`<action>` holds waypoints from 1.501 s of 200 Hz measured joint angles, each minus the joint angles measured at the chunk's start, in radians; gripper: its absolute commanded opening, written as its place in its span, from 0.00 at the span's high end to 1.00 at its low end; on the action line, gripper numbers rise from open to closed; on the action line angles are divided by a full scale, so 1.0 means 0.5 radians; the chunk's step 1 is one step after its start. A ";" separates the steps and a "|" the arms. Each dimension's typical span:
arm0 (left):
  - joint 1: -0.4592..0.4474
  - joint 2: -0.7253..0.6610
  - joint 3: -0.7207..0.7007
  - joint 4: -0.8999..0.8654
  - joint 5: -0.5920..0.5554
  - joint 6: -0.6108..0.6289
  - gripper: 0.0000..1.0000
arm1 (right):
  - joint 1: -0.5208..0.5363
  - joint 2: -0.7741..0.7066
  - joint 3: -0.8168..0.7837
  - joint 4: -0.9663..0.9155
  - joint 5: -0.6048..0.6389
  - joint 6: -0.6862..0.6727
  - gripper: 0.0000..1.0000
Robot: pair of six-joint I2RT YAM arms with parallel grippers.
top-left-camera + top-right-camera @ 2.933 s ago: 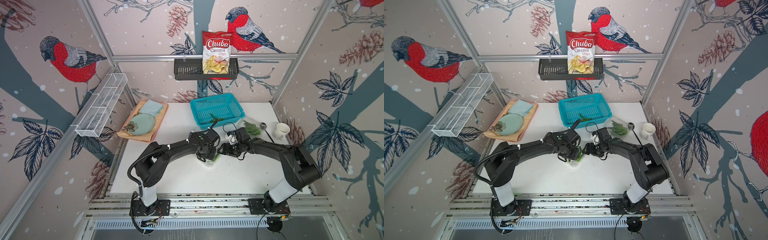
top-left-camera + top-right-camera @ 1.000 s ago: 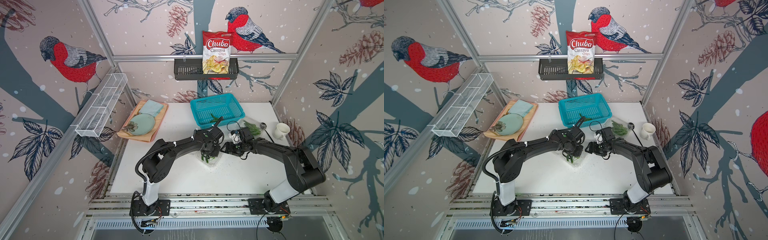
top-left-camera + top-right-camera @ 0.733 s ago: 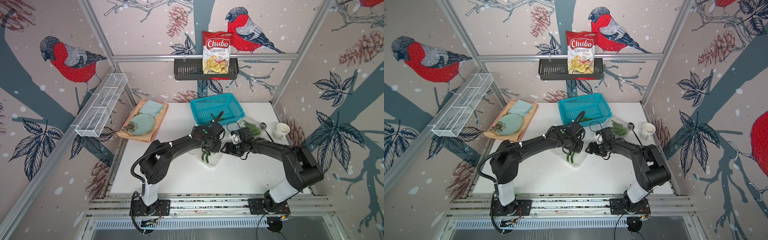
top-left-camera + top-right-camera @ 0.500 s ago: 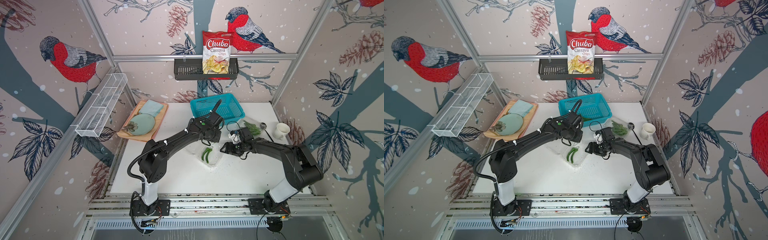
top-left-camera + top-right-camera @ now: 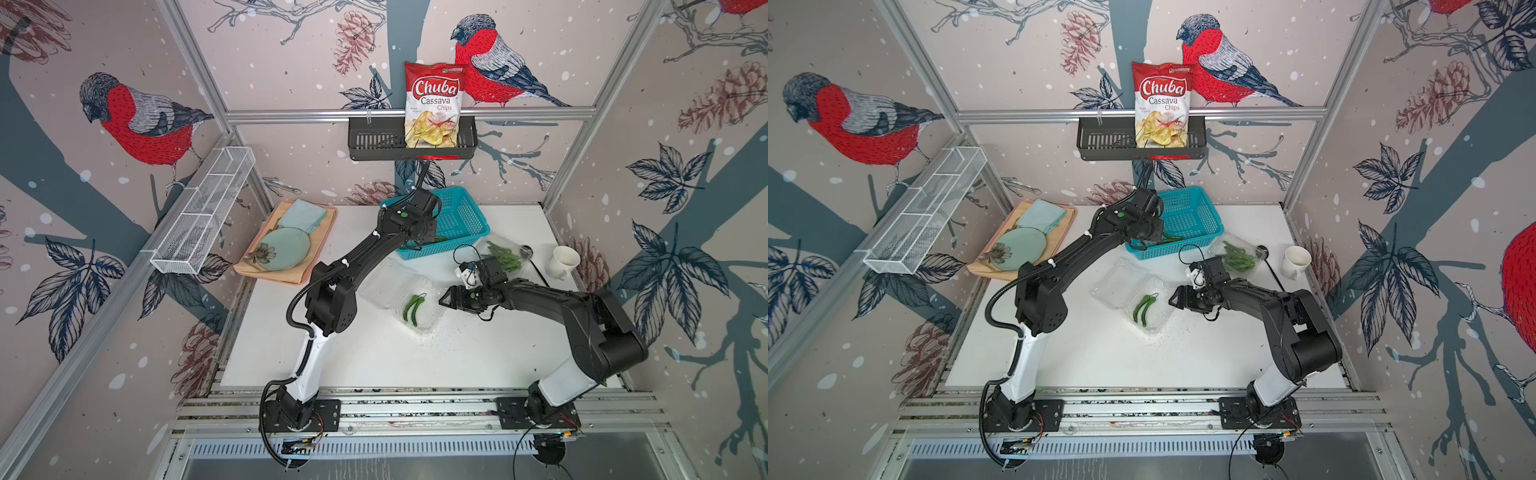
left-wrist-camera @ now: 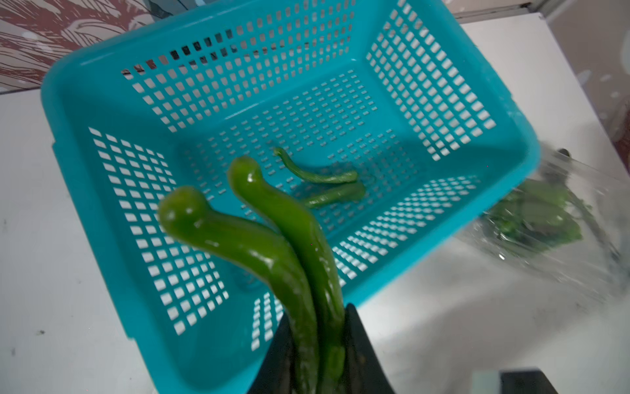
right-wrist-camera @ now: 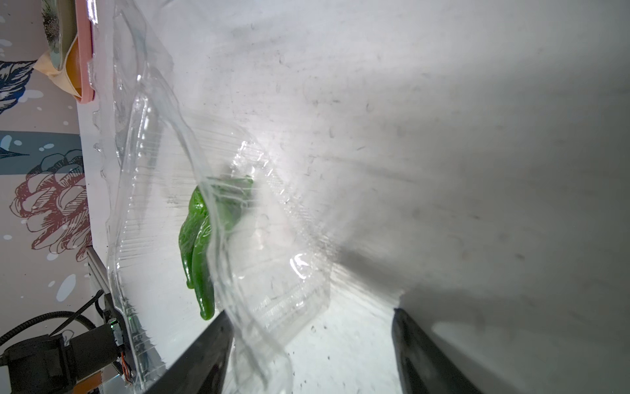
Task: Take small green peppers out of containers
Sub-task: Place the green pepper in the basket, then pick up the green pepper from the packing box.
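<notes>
Top views: L gripper (image 5: 431,237) over teal basket (image 5: 461,214). Open clamshell (image 5: 1117,284) mid-table w/ pepper pair (image 5: 1143,309) inside, R gripper (image 5: 1172,300) just beside it. Full clamshell (image 5: 482,251) behind R arm.
L wrist: fingers (image 6: 361,348) pinch held peppers (image 6: 266,245) above basket; 2 loose peppers (image 6: 327,186) on its floor.
R wrist: fingers (image 7: 204,354) spread, open clamshell's edge betw. them.

in a top view the basket (image 5: 461,218) sits above centre; below it lies the container (image 5: 430,318), peppers (image 5: 412,308) inside.
</notes>
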 measured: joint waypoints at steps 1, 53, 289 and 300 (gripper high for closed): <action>0.005 0.012 0.010 0.002 -0.003 -0.001 0.79 | 0.001 0.000 0.000 0.002 0.000 0.000 0.27; 0.128 0.351 0.095 0.097 -0.052 -0.057 0.78 | 0.020 0.002 -0.001 0.012 -0.004 0.003 0.27; -0.372 -1.007 -1.389 -0.045 0.195 -0.255 0.17 | 0.055 0.060 0.035 0.042 -0.049 -0.002 0.27; -0.407 -1.092 -1.556 -0.013 0.240 -0.317 0.18 | 0.055 0.058 0.028 0.052 -0.050 -0.007 0.26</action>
